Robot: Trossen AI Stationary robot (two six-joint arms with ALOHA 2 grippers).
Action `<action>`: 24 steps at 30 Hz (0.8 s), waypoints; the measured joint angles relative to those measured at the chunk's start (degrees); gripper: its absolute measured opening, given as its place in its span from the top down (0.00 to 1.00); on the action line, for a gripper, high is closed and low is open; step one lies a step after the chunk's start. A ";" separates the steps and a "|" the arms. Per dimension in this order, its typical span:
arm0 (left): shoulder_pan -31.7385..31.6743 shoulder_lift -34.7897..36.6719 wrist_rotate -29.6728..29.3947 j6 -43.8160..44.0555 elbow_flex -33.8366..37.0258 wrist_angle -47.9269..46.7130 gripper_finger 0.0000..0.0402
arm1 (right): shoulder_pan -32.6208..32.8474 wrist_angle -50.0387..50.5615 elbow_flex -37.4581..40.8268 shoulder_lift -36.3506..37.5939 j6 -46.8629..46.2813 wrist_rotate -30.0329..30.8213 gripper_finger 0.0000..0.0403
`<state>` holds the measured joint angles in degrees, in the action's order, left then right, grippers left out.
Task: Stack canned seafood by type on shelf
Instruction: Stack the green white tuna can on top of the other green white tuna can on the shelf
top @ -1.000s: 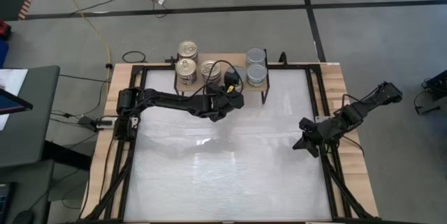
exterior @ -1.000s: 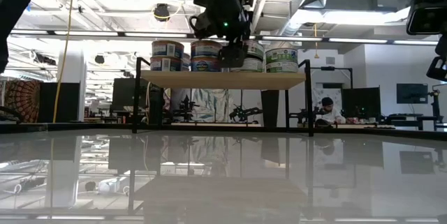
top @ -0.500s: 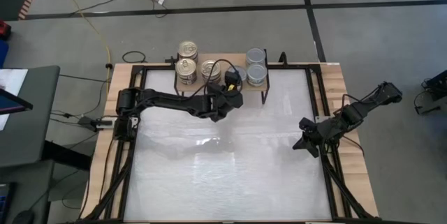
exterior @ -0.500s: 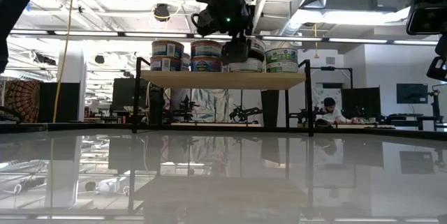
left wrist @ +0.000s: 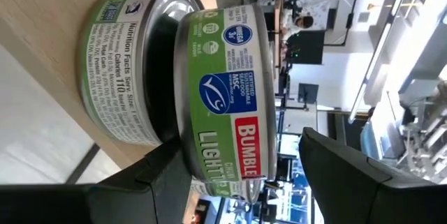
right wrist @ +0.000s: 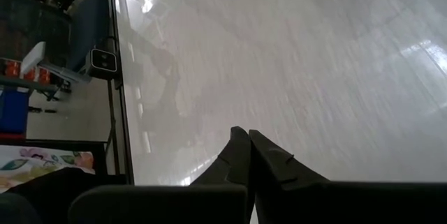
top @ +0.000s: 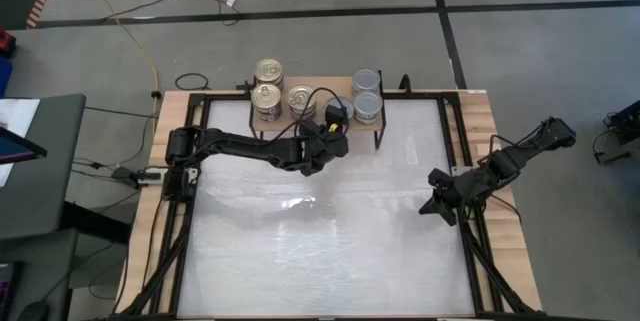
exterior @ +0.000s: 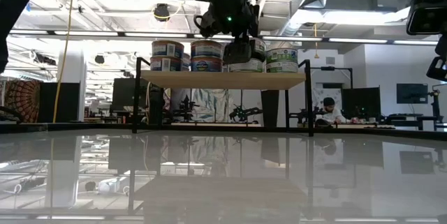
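My left gripper [top: 335, 119] is at the shelf [exterior: 223, 79], part open around a green-labelled tin [left wrist: 223, 91]. This tin is above another green-labelled tin [left wrist: 126, 70] that stands on the wooden board. Whether the two touch, I cannot tell. On the board's left, gold-lidded tins [top: 267, 85] stand in stacks. To the right are silver-lidded tins [top: 367, 95], also stacked [exterior: 281, 58]. My right gripper [top: 437, 204] waits shut near the table's right edge, its fingers together [right wrist: 244, 147]. My left gripper pinches the green-labelled tin by its flat lid and base, one finger [left wrist: 160, 175] on each. The fingers come level from the table's near side. The tin is upright and held at the height of the shelf's upper row [exterior: 244, 48].
The shelf stands on thin black legs [exterior: 309, 105] at the table's far edge. The white tabletop [top: 320, 231] spreads out in front of it. Black frame rails [top: 465, 161] run along the table's sides. A person sits far behind in the room [exterior: 325, 110].
My left gripper has barely moved the green-labelled tin. The tin now sits over the tin on the shelf. The gripper has stayed part open around it. The right arm has kept still.
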<state>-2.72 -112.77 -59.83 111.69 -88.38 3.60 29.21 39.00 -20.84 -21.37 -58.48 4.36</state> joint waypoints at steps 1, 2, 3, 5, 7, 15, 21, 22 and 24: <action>0.05 0.00 0.00 0.07 0.00 0.00 0.39 | 0.01 0.00 0.00 0.01 -0.09 0.00 0.94; 0.05 0.00 0.00 0.08 0.00 0.00 0.39 | 0.00 -0.03 0.00 0.01 -0.15 0.00 0.94; 0.05 0.00 0.00 0.15 0.00 0.00 0.39 | 0.01 -0.15 0.00 0.00 -0.15 0.00 0.94; -0.07 0.00 0.00 1.22 0.00 -0.02 0.39 | 0.00 -0.60 0.00 0.00 -0.15 0.00 0.94; -0.37 0.00 0.10 1.43 0.00 -0.07 0.39 | 0.00 -0.98 0.00 0.01 -0.15 0.00 0.94; -0.32 0.00 4.08 1.59 0.00 0.14 0.39 | 0.02 -1.32 0.00 0.02 -0.61 0.00 0.94; -0.39 0.84 4.20 -0.37 0.00 -1.79 0.39 | 0.01 -1.33 0.00 0.01 -1.09 0.00 0.94; -0.39 1.06 4.20 1.22 0.00 -1.74 0.39 | 0.01 -1.36 0.00 0.00 -1.09 0.00 0.94; -0.28 1.36 3.90 1.51 0.04 -1.51 0.39 | 0.00 -1.40 0.00 0.02 -1.09 0.00 0.94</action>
<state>-3.01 -111.41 -55.93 113.20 -88.33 2.09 29.21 37.60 -20.84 -21.34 -59.57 4.36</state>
